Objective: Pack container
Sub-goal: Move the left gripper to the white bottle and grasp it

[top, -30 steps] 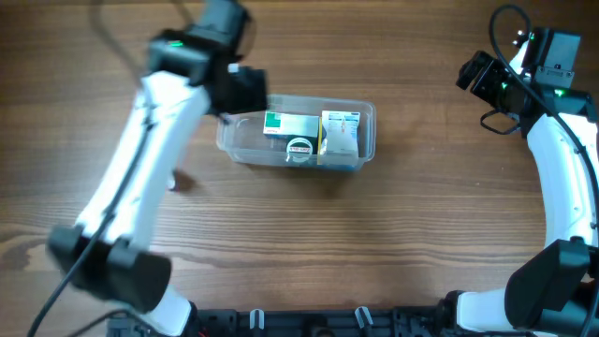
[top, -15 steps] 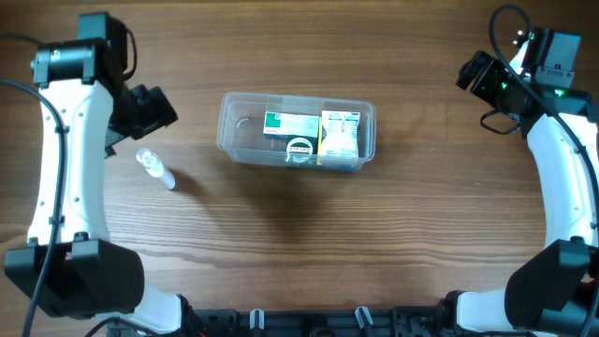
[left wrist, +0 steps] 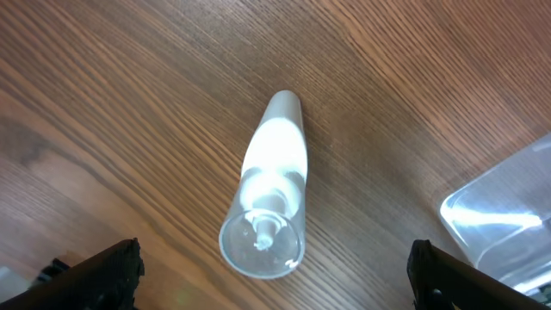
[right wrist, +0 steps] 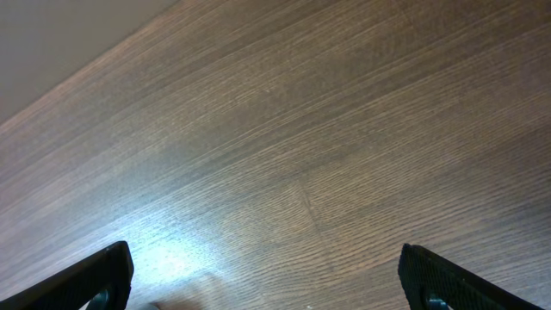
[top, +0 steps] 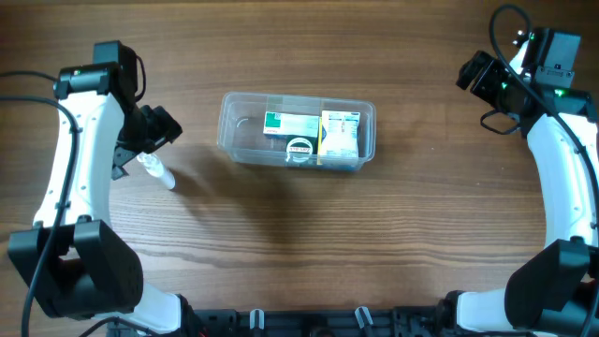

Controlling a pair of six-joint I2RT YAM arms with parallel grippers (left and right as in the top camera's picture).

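Left end effector [top: 142, 148] neared clear tapered tube [left wrist: 271, 185]

The left arm [top: 80, 173] is showing long, smooth white links joined by bulky black housings, and the right arm [top: 564, 183] is wearing the same white-and-black scheme. A thin black cable [top: 60, 187] is trailing along the left arm's white link. Another black cable loop [top: 503, 21] is curling by the right arm's black upper housing. A small green light [top: 559, 92] is glowing on that housing. In the wrist views, the left pincer [left wrist: 274, 277] and the right pincer [right wrist: 267, 277] are showing only matte black, blunt fingertips at the lower corners.
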